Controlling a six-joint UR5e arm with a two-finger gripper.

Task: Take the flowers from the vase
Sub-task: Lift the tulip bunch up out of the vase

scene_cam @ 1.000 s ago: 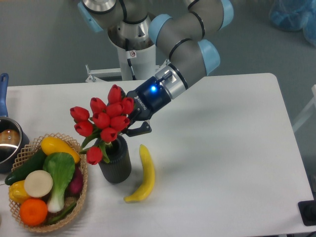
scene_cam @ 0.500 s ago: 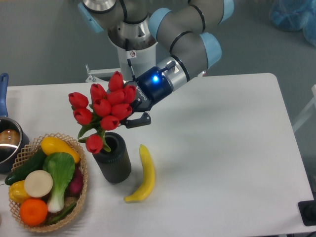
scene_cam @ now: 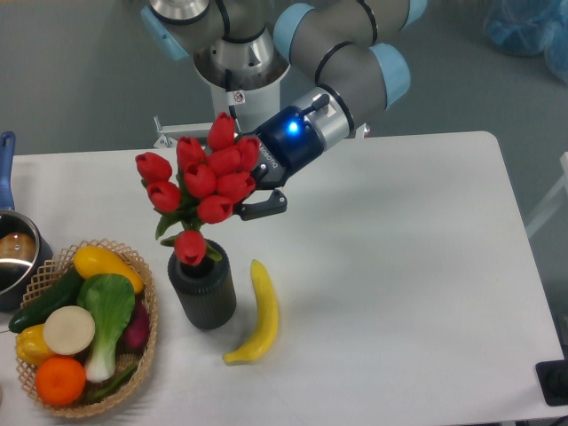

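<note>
A bunch of red tulip flowers [scene_cam: 206,180] with green stems hangs above the vase [scene_cam: 203,289], a short dark ribbed cup standing on the white table. My gripper [scene_cam: 251,193] comes in from the right and is shut on the flowers behind the buds. One finger [scene_cam: 266,208] shows below the buds; the other is hidden by them. The lowest bud [scene_cam: 190,247] sits just over the vase's rim. Whether the stem ends are still inside the vase is hidden.
A yellow banana [scene_cam: 256,312] lies just right of the vase. At the left, a wicker basket [scene_cam: 148,307] holds vegetables and fruit. A steel pot [scene_cam: 16,257] with a blue handle stands at the left edge.
The gripper has risen and shifted slightly right with the flowers, lifting the bunch higher above the vase. The vase has stayed put.
</note>
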